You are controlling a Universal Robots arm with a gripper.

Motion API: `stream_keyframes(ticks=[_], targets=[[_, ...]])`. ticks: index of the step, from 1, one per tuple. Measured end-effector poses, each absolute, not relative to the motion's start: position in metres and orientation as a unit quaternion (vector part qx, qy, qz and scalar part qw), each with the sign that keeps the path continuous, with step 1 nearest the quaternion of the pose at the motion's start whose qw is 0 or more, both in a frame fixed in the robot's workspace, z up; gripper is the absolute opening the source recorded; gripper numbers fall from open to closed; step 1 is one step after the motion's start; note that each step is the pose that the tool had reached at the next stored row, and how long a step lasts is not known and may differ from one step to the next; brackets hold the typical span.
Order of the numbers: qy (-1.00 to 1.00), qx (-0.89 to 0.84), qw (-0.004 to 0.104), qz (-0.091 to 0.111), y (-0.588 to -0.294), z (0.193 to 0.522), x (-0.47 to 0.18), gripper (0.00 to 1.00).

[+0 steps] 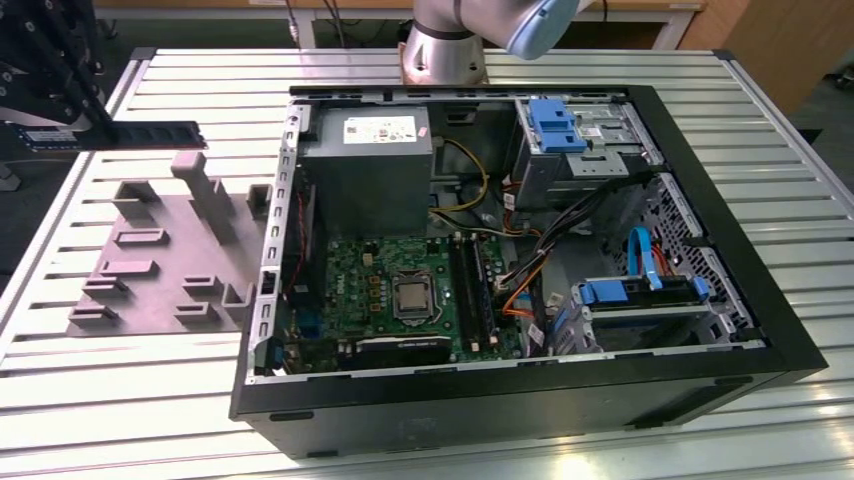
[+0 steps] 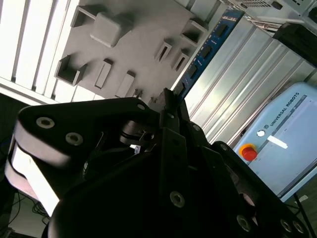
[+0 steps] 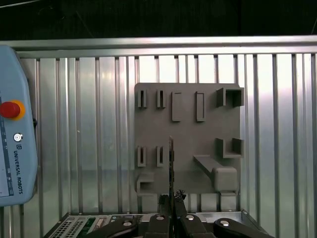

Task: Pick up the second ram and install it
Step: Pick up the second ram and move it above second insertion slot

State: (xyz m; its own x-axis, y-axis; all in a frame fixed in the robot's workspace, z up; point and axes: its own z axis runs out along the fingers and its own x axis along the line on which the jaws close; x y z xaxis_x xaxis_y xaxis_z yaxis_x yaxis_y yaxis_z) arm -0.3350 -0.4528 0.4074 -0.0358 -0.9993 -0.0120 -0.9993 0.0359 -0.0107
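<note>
The second ram, a thin flat dark board with black chips and a pale label, hangs level over the grey moulded holder block, with the tool clamped around its middle. Beside it on the ribbed metal counter sits an open black case holding a green motherboard and a grey power supply.

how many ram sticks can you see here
1. The second ram is clamped in the gripper over the grey holder block, at the exterior view's left, outside the case. Another may sit in the motherboard's black sockets; I cannot tell.
</note>
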Motion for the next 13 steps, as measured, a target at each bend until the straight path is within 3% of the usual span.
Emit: stream_keyframes(ticks=[13], targets=[[0.720, -0.694, 0.008, 0.000, -0.453, 0.407, -0.320, 0.14]])
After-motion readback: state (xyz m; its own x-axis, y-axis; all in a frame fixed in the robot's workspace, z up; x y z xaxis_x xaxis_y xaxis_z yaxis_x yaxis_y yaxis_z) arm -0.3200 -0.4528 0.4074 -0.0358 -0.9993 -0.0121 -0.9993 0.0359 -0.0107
